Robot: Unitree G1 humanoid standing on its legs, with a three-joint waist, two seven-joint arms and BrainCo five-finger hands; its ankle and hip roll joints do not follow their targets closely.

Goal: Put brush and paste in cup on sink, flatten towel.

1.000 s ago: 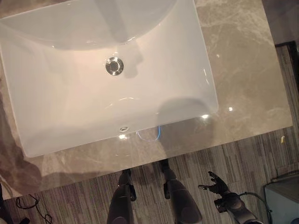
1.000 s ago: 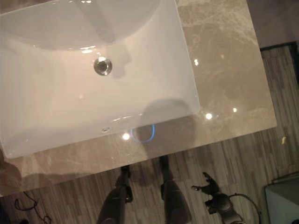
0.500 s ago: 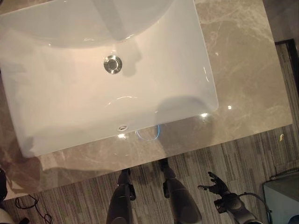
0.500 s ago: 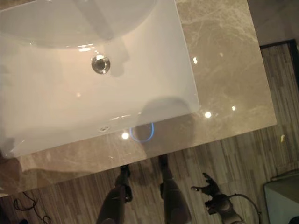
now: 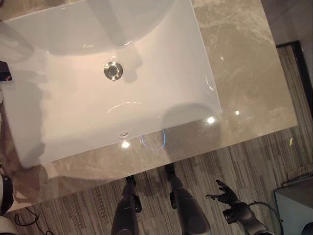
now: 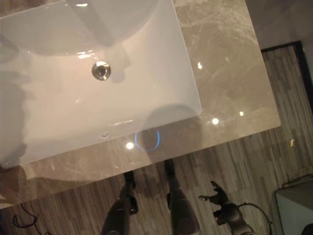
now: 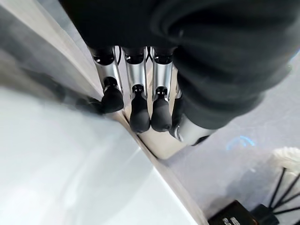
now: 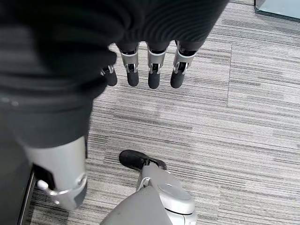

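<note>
the right hand (image 8: 140, 65) is seen with fingers (image 8: 153, 77) hanging relaxed and nothing held, above a grey striped floor (image 8: 243, 140).

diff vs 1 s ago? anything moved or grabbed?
Mostly the camera: the whole picture has slid left, so the sink, its drain and the counter sit further left without having moved themselves. A small dark object has come into view at the left edge. Nothing was taken hold of or let go. The right hand still hangs open over the floor; the left hand is nearly closed beside the sink's edge.
</note>
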